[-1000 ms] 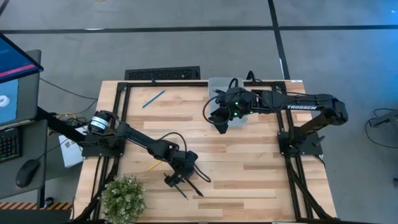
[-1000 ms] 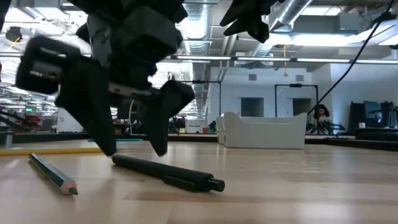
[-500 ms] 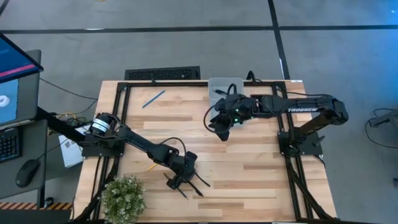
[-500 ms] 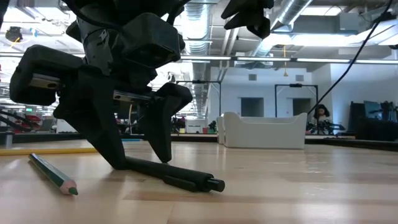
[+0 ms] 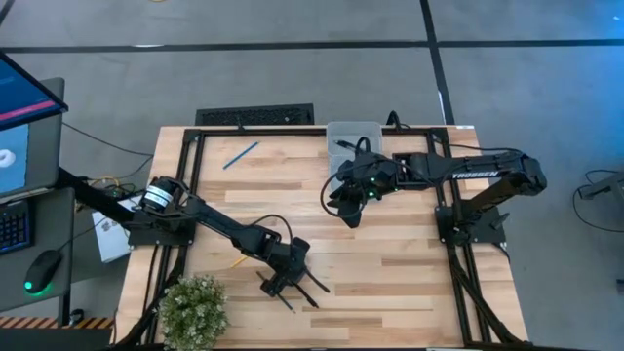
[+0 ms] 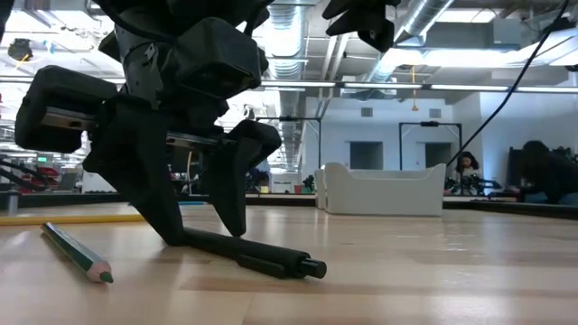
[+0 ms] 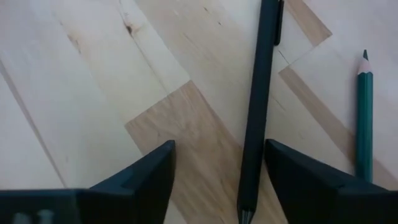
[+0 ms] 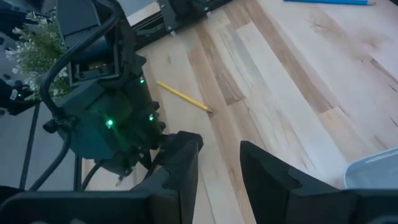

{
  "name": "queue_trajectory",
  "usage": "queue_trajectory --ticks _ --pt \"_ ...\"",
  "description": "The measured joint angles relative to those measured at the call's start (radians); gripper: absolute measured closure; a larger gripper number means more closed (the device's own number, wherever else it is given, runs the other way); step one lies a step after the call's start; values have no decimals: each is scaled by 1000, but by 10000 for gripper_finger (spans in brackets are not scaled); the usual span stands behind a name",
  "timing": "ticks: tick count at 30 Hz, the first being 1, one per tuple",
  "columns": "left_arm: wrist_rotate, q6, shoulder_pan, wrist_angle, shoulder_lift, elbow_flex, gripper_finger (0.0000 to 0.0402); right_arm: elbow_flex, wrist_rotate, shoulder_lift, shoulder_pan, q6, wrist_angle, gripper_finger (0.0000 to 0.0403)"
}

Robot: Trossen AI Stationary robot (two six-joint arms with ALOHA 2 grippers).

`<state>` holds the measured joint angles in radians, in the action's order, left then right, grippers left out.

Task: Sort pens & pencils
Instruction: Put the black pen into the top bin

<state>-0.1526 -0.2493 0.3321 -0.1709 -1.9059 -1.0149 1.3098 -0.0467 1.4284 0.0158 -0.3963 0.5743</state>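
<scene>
– Beside the potted plant (image 5: 193, 304), what do you have?

– Near the plant I see my left gripper (image 6: 203, 236), down on the wooden table (image 5: 390, 263). Its two fingers stand wide apart with their tips on the wood. A black pen (image 7: 258, 112) lies flat between them, closer to one finger. Nothing is clamped. A green pencil (image 7: 364, 118) lies just beside that pen, outside the fingers, on the bare wood.

– And a little closer to the plant?

– A yellow pencil (image 5: 237, 260) lies flat, near the left arm and apart from the gripper.

– Where is your other arm?

– Well apart from the plant, over the middle of the table, my right gripper (image 8: 217, 149) hangs in the air. Its fingers are parted, with nothing between them.

– Anything beyond it?

– A light blue pencil (image 5: 241, 154) lies alone, far from the plant, near the table's back edge. Farthest from the plant, a clear bin (image 5: 353, 130) sits at that back edge, near the right arm.
</scene>
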Motion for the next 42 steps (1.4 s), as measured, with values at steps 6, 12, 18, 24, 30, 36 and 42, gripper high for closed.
queue_trajectory --ticks 6,12,18,24,30,36,42 --pt "-20 0 0 -18 -4 0 244 0 2 0 -5 -23 -2 262" --pt "-36 -10 0 -22 -7 0 305 0 3 0 -5 -23 -7 263" --pt "-45 -16 -1 -24 -7 1 341 0 3 0 -7 -23 -7 261" --pt "-52 -19 -10 -24 -7 1 368 0 3 0 -13 -23 -7 264" --pt "-65 -19 -32 -26 -7 1 378 0 3 0 -18 -23 -7 261" --pt "-116 -9 -75 -33 -8 1 372 0 0 0 -18 -23 -7 260" --pt "-149 7 -127 -70 19 5 372 0 -1 0 -18 -23 -7 260"
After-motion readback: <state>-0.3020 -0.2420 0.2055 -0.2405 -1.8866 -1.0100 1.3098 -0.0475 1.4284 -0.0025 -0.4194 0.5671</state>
